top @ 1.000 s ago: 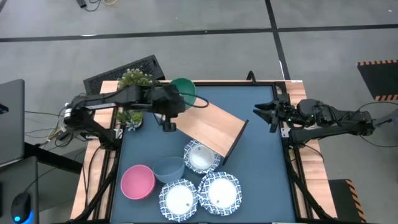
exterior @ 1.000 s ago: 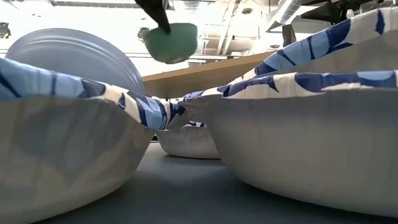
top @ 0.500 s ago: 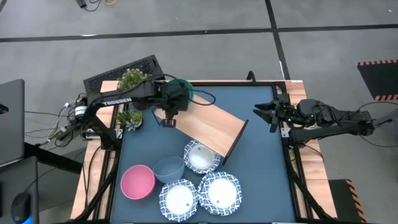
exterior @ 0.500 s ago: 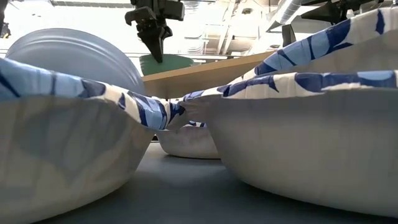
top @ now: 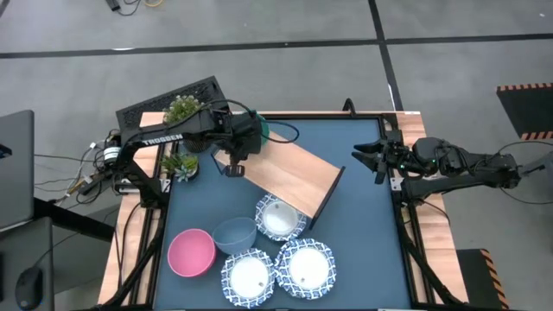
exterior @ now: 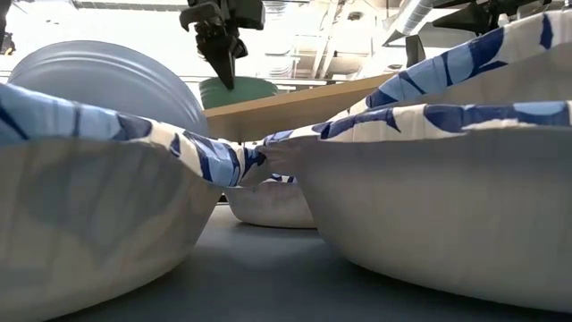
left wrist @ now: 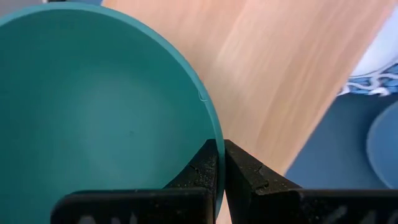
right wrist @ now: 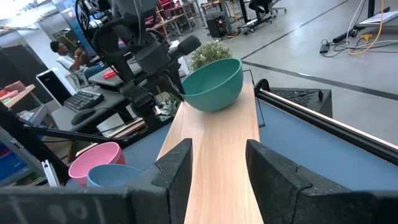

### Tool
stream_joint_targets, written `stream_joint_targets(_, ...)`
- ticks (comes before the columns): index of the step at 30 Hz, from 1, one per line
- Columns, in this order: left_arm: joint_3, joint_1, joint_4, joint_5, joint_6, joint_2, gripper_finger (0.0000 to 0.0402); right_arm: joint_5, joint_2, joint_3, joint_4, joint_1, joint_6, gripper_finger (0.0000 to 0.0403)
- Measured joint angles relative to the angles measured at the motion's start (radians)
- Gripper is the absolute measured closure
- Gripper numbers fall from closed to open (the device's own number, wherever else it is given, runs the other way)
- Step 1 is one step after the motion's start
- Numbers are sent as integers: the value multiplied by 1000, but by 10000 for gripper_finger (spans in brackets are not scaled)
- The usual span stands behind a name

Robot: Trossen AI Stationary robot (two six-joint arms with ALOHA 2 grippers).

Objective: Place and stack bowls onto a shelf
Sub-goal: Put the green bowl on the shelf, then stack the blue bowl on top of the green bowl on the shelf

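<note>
Green bowl (left wrist: 106, 112), its rim pinched in the left gripper (left wrist: 219, 163), sits on the shelf (top: 289, 177) end beneath that claw, so part the fingers gently and rise straight; the right gripper (top: 366, 159) waits spread at the table's edge.

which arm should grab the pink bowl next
Probably the left: once it releases the green bowl on the shelf, its gripper is nearer the pink bowl. The right gripper waits at the table's right edge.

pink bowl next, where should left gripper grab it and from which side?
Grip the pink bowl by its rim, coming from above: it sits upright and open. Take the side away from the grey-blue bowl it touches; the left gripper holds the green bowl likewise.
</note>
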Motion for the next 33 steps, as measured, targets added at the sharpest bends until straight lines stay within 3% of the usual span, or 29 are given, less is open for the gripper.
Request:
stream_joint_targets(15,0,-21,-22,57,-29,0,387,0,0,0,0,0,0,226)
stream_joint_targets(25,4,-21,-28,79,-78,1,279,0,0,0,0,0,-9,226)
stream_joint_targets(33,118,-36,-129,78,-111,2,214,0,1,0,0,0,-12,226)
